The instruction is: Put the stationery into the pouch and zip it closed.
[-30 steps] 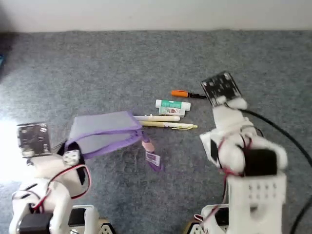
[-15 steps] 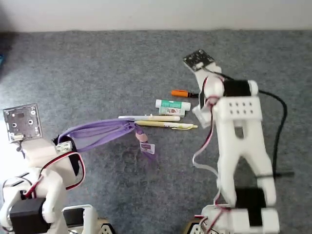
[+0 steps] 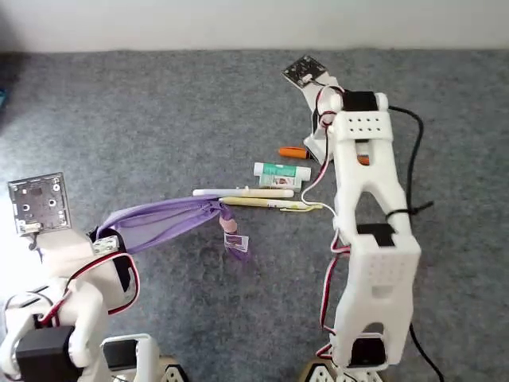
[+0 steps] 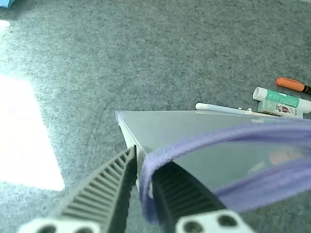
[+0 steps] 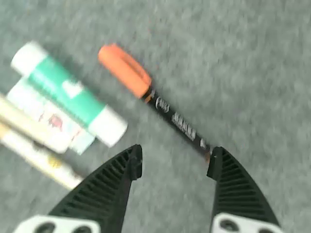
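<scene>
The left gripper (image 4: 141, 194) pinches the pouch (image 3: 163, 220), stretched lengthwise toward the right edge. The right gripper (image 5: 172, 162) gapes over the marker (image 5: 150, 92), orange cap pointing toward the left edge of the grey carpet (image 3: 159, 103).

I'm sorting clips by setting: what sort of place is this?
Likely a robotics workbench: grey carpet-like table cover, plain white wall behind, a white robot arm over an orange-capped black marker, a translucent purple pouch nearby.
</scene>
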Robot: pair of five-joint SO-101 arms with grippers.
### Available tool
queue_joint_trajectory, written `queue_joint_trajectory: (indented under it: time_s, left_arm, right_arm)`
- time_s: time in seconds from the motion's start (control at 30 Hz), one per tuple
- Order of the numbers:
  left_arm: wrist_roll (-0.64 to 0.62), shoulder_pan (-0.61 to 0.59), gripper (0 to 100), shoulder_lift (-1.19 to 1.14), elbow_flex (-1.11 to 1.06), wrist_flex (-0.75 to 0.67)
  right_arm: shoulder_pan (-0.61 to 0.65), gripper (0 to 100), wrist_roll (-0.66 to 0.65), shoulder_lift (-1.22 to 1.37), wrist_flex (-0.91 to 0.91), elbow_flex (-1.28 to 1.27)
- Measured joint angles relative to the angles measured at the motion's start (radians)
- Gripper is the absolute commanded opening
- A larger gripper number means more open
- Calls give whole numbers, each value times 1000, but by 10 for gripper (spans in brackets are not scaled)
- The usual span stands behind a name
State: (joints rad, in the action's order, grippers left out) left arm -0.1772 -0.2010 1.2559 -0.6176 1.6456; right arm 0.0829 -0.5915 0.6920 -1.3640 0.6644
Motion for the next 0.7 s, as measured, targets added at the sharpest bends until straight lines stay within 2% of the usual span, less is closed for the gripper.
queue_joint_trajectory:
  time_s: [0.27,0.57,0.63,0.7]
  left_arm:
    - [0,0,12,0,0,0]
    - [0,0,12,0,0,0]
    - [0,0,12,0,0,0]
    - [0,0,12,0,0,0]
  right_arm:
    - [77,223,-74,249,-61,304]
    - [106,217,-84,462,-69,474]
    - [104,174,-84,499,-72,508]
    - [104,78,-86,523,-78,552]
